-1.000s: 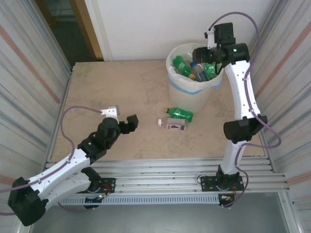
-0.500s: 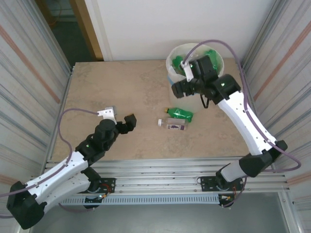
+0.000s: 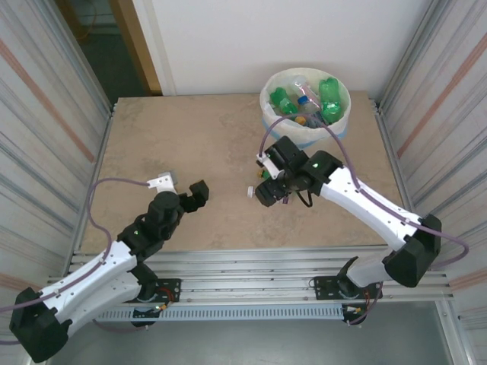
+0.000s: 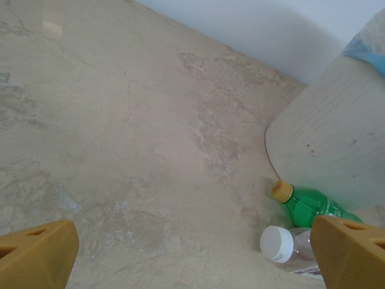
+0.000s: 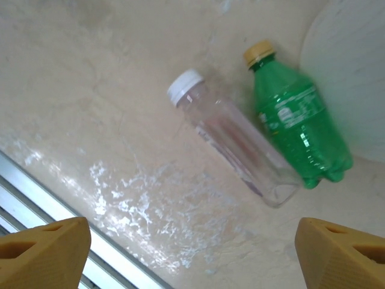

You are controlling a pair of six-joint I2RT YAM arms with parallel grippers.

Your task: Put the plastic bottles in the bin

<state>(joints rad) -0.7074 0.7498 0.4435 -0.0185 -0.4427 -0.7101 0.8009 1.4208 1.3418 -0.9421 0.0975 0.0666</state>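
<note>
The cream-white bin [image 3: 271, 97] with a blue tape band stands at the table's far right, and several green and clear bottles lie inside it. Two bottles lie on the table in front of it: a green bottle [image 5: 298, 129] with a yellow cap and a clear bottle [image 5: 234, 144] with a white cap [image 3: 249, 192]. My right gripper [image 3: 269, 190] hovers over them, open and holding nothing [image 5: 192, 253]. My left gripper [image 3: 199, 193] is open and raised over the table's left, facing the green bottle [image 4: 310, 205], the clear bottle's cap [image 4: 277, 244] and the bin wall [image 4: 337, 138].
Aluminium rails [image 3: 251, 262] run along the table's near edge and show at the lower left of the right wrist view [image 5: 36, 186]. Corrugated metal walls [image 3: 46, 137] close both sides. Bare tabletop [image 3: 183, 137] stretches left of the bin.
My right arm has swung from above the bin down and left to just over the two bottles on the table. My left gripper has barely moved.
</note>
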